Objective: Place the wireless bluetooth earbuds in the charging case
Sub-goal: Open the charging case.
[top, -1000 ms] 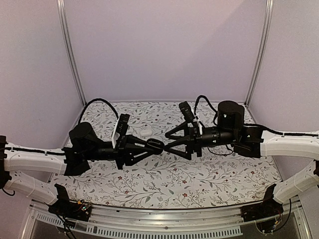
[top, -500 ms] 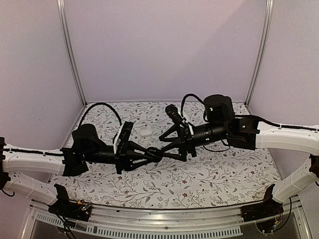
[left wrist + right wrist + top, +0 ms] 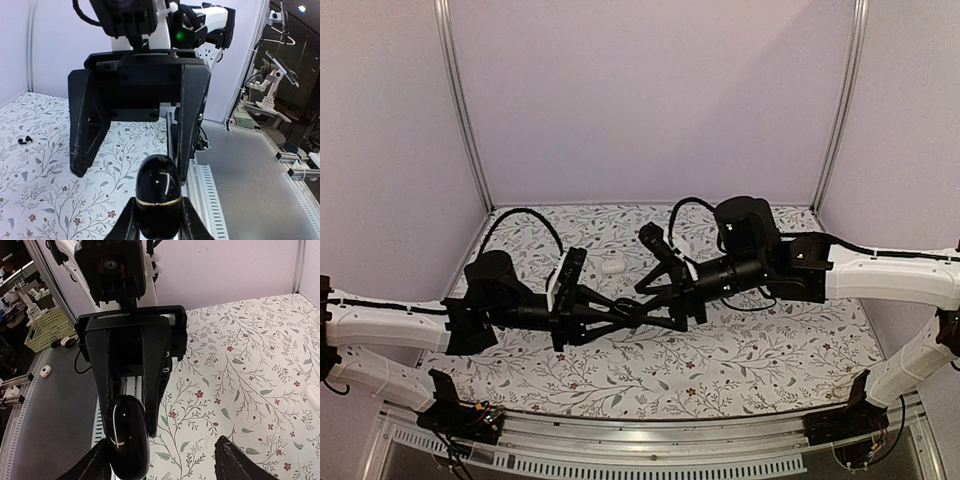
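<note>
Glossy black case (image 3: 159, 187), likely slippery
Clamped in left gripper (image 3: 159, 212), facing gaping right gripper (image 3: 165, 460); best pinched above the seam (image 3: 159, 202)

Lilac walls (image 3: 650, 100) close in a floral-clothed table (image 3: 740, 365), with metal posts (image 3: 463, 110) at its back corners; beyond the near rail (image 3: 640, 432) lie a grey surface (image 3: 250, 170), a green basket (image 3: 47, 329) and, high up, one bright lamp (image 3: 301, 8)

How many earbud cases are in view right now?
2. The black case is clamped in the left pincer, off the table; the white case lies on the table beyond the left arm. Others may be hidden.
</note>
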### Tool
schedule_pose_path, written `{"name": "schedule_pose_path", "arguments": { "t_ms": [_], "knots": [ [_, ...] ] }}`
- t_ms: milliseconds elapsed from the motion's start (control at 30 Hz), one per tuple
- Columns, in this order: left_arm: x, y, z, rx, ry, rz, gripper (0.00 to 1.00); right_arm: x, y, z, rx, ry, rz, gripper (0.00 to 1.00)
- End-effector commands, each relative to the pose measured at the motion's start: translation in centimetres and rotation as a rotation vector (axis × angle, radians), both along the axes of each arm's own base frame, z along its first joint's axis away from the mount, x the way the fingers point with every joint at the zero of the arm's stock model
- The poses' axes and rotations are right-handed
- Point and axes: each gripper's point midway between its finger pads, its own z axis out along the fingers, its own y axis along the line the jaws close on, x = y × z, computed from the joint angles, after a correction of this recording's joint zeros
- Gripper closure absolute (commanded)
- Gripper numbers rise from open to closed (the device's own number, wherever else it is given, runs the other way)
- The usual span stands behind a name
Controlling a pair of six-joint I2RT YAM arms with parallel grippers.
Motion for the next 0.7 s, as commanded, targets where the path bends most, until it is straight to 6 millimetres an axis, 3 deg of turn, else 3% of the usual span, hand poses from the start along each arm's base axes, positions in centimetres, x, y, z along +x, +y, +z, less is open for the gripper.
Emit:
{"name": "schedule_pose_path", "arguments": {
  "t_ms": [0, 167, 533, 667],
  "knots": [
    [-0.8, 0.3, 0.4, -0.029, -0.049, -0.035, 1.00, 1.4, -0.8, 2.1, 0.056, 0.018, -0.043, 0.31],
    [-1.1, 0.3, 0.2, -0.030, -0.063, -0.056, 1.00, 2.4, -1.3, 2.9, 0.078, 0.042, -0.064, 0.32],
    [-1.5, 0.6, 0.6, -0.046, -0.108, -0.066, 1.00, 4.1, -2.0, 2.3, 0.060, 0.053, -0.120, 0.34],
    [-1.1, 0.8, 0.0, -0.030, -0.130, -0.037, 1.00, 4.6, -3.2, 3.0, 0.098, 0.028, -0.128, 0.33]
  ]
}}
